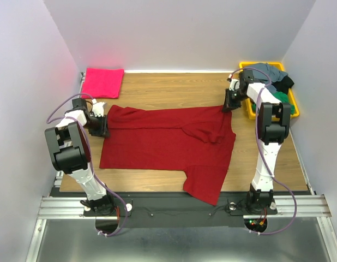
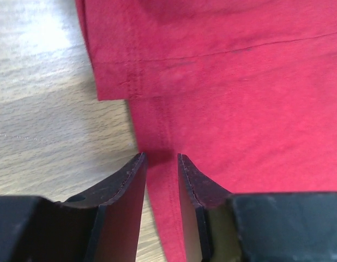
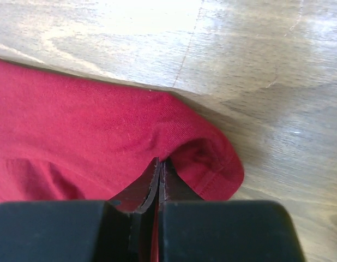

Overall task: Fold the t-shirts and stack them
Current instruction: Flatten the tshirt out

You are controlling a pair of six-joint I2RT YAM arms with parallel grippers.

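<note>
Crimson cloth, soft and matte, covers much of the wooden table (image 1: 174,87). The crimson t-shirt (image 1: 163,142) lies opened out flat between the two grippers, with one part reaching the near edge and a rumpled fold toward its right side.

The left gripper (image 2: 160,159) sits at the shirt's left edge with its jaws a narrow way apart. The stitched border runs through the gap, and nothing is pinched. The right gripper (image 3: 159,164) is clamped tight on a rolled bit of the shirt's far right corner.

Bare wood lies outward of the left gripper, and also ahead of and outward of the right one. Beyond the left gripper, a folded pink t-shirt (image 1: 103,82) rests in the far corner, apart from the red one. Just outward of the right gripper stands a yellow bin (image 1: 295,103) holding a heap of grey, green and black clothes (image 1: 275,76). Pale walls close in the table on three sides.
</note>
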